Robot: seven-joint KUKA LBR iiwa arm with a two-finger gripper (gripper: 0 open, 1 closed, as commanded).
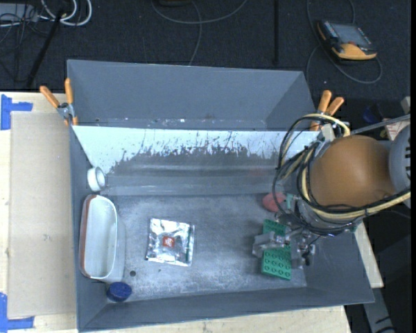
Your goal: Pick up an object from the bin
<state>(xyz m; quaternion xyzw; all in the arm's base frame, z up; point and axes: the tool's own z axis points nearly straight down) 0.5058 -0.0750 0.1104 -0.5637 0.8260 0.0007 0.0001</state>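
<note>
**Green bumpy brick under the gripper**

Green and made of plastic, a flat toy brick (276,263) with rows of little round bumps lies on the floor of the bin, far to the right and near the front wall. A smaller bit of green (271,227) shows just behind it. The gripper (291,247) is down low right there, dark and full of small metal parts, just beside the brick's top edge. You can't make out how wide it is spread, or if it has grabbed anything. Above it sits a smooth, round, brown cover (350,172) with yellow and black cables (296,159) looped around it.

A soft pink blob (271,201) lies near the gripper, towards the back. In the middle of the grey metal bin (215,283) is a crinkly, shiny silver packet (170,241) with a red spot. Well apart, by the left wall, lies a long white dish (99,238) with rounded ends. A small round white cap (96,179) sits behind it, and a round blue cap (119,291) in front.
</note>
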